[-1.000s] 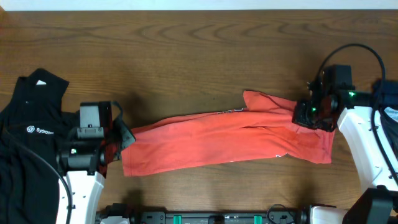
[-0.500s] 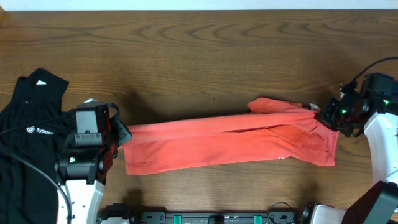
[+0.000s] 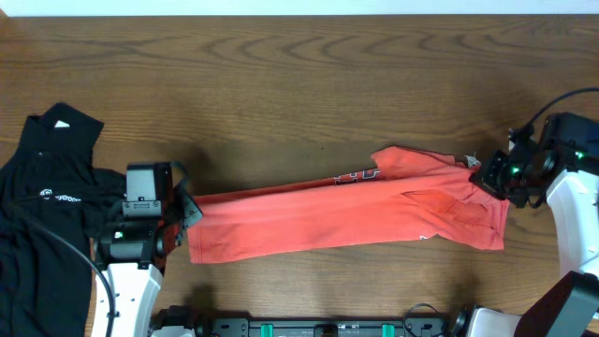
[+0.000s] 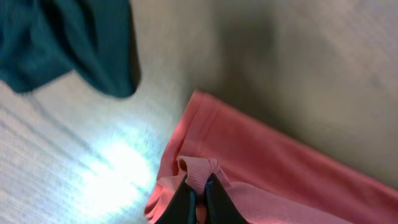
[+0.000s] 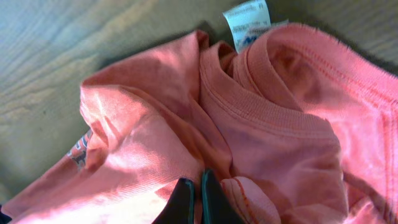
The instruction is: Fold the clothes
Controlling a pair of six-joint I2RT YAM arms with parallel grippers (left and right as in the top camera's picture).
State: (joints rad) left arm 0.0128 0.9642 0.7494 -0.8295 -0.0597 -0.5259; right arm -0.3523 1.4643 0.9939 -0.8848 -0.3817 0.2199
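Note:
The coral-red T-shirt (image 3: pixel 346 211) lies stretched into a long band across the table, with a bit of lettering showing near its top edge. My left gripper (image 3: pixel 187 213) is shut on its left end; the left wrist view shows the hem (image 4: pixel 199 171) pinched between the fingers (image 4: pixel 198 190). My right gripper (image 3: pixel 487 173) is shut on its right end near the collar; the right wrist view shows the collar (image 5: pixel 267 106), the white label (image 5: pixel 247 20) and fabric pinched between the fingers (image 5: pixel 194 190). The black collared shirt (image 3: pixel 42 197) lies at the far left.
The black shirt's edge shows at the upper left of the left wrist view (image 4: pixel 74 43), close to the red shirt's left end. The wooden table (image 3: pixel 281 84) stretches behind the shirt. The arm bases stand at the front edge.
The right gripper has pulled the shirt's right end further right. The left gripper has shifted slightly down and toward the front. The shirt is stretched straighter, with some lettering now showing.

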